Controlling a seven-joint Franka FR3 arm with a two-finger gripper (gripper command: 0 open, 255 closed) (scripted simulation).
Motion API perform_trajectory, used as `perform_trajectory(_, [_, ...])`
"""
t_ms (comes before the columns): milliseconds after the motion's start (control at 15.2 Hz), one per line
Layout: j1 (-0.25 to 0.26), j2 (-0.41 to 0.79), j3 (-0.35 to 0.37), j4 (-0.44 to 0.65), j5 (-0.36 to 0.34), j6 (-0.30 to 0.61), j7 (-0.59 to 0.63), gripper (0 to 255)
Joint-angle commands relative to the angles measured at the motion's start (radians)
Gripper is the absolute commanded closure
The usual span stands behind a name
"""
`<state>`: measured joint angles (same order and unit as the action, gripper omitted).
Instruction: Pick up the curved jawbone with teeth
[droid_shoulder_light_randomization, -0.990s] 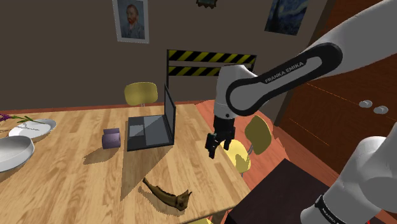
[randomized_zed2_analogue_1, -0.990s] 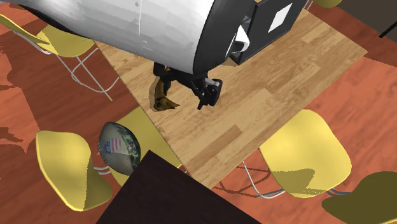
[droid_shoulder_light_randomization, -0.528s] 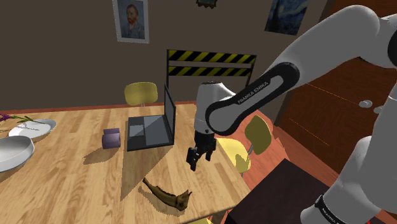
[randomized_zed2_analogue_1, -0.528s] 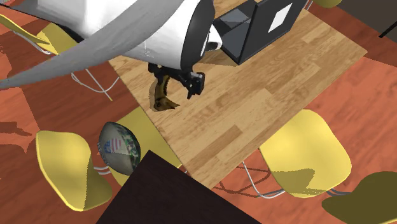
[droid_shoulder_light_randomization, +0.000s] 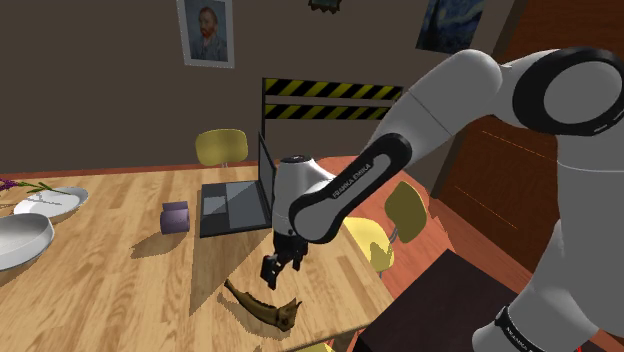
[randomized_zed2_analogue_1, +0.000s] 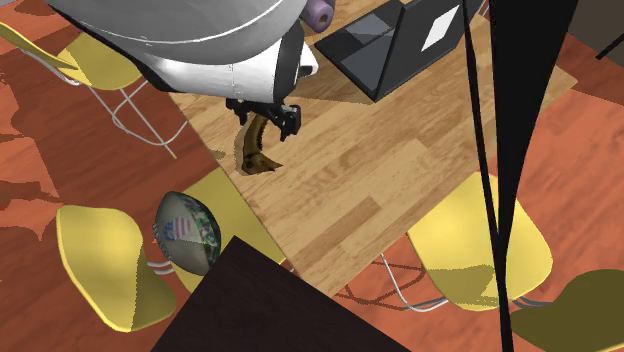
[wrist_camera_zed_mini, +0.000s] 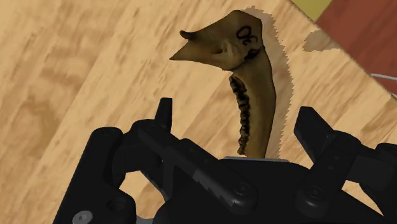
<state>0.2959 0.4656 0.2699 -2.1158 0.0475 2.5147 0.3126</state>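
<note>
The jawbone (droid_shoulder_light_randomization: 264, 307) is a brown curved bone with a row of dark teeth, lying flat on the wooden table (droid_shoulder_light_randomization: 110, 275) near its front corner. My black gripper (droid_shoulder_light_randomization: 272, 270) hangs just above the bone's thin end, pointing down. In the second exterior view the gripper (randomized_zed2_analogue_1: 272, 122) is over the upper part of the jawbone (randomized_zed2_analogue_1: 252, 152). In the wrist view the jawbone (wrist_camera_zed_mini: 253, 76) runs away from the hand, its near end between the fingers. The gripper (wrist_camera_zed_mini: 236, 114) is open, and neither finger touches the bone.
An open laptop (droid_shoulder_light_randomization: 238, 200) and a purple cup (droid_shoulder_light_randomization: 176, 217) stand further back on the table. White bowls (droid_shoulder_light_randomization: 22, 238) sit at its left end. Yellow chairs (droid_shoulder_light_randomization: 404, 208) ring the table; one holds a ball (randomized_zed2_analogue_1: 188, 230). The table edge (wrist_camera_zed_mini: 318, 38) runs close past the bone.
Over the last second the arm moved a short way and lowered the gripper a little from close by to just above the jawbone. The bone has not moved.
</note>
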Motion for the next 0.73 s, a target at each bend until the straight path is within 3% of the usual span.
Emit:
perform_trajectory(0, [0.031,0.081,-0.010,0.077,-0.028,0.011,0.017,0])
perform_trajectory(330, [0.104,0.265,-0.035,0.267,-0.078,0.022,0.041,0])
perform_trajectory(660, [0.112,0.313,-0.043,0.287,-0.084,0.051,0.040,0])
